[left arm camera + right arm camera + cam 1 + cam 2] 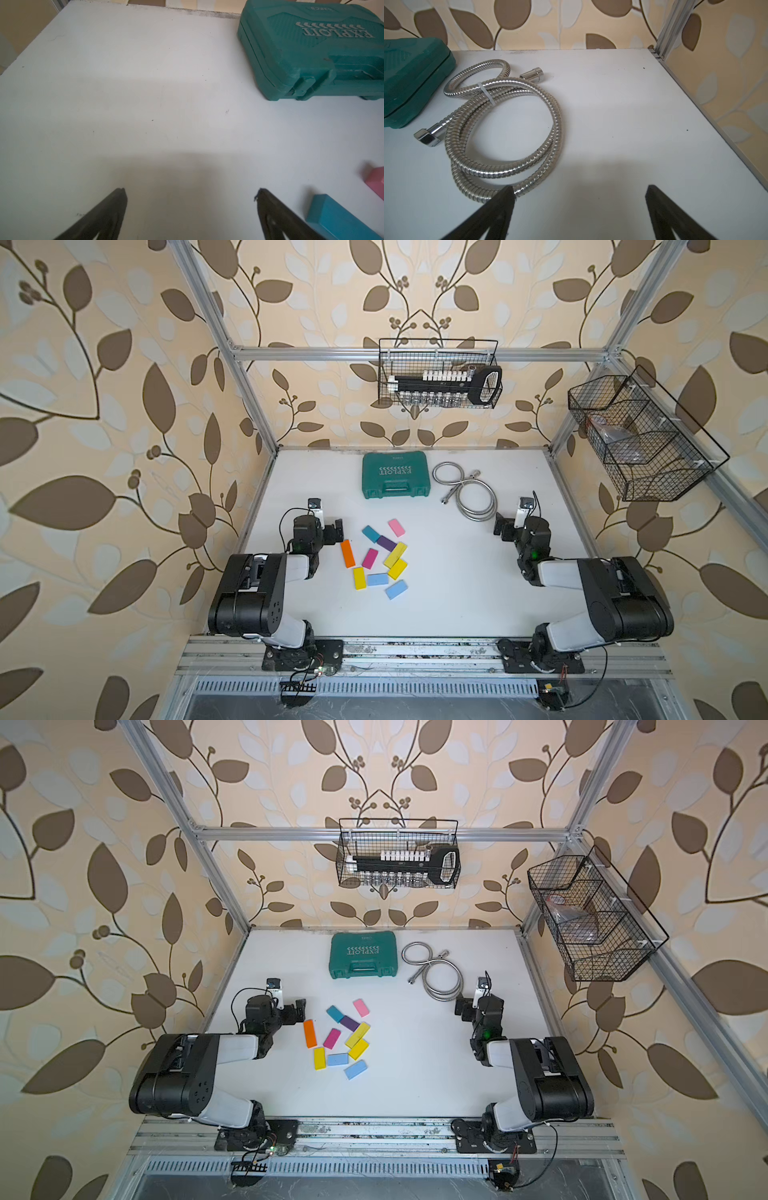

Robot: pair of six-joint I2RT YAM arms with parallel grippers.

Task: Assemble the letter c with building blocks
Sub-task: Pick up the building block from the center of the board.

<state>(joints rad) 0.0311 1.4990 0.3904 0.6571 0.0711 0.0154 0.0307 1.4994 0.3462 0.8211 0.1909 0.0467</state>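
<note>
Small flat coloured building blocks (369,558) scattered left of table (457,605) centre, no C yet, several touching. Left hand (190,192) wide, empty, just beside orange rectangular block (347,553). Right hand (579,190) wide, empty, near coiled metal hose (556,124). Risks: shoving touching neighbours on pickup; snagging hose on reach-over.

We look down on a white table (145,83) flecked with small dark specks. The left gripper (191,190) holds its two black fingers (112,207) spread wide, with only bare table showing between them. A closed green case (311,58) lies near the table's edge, and its raised lettering EXPLOIT reads upside down to us. Beside one finger a blue block (336,216) lies flat. Near it, apart and cut off by the frame, we see a pink block (376,182).
</note>
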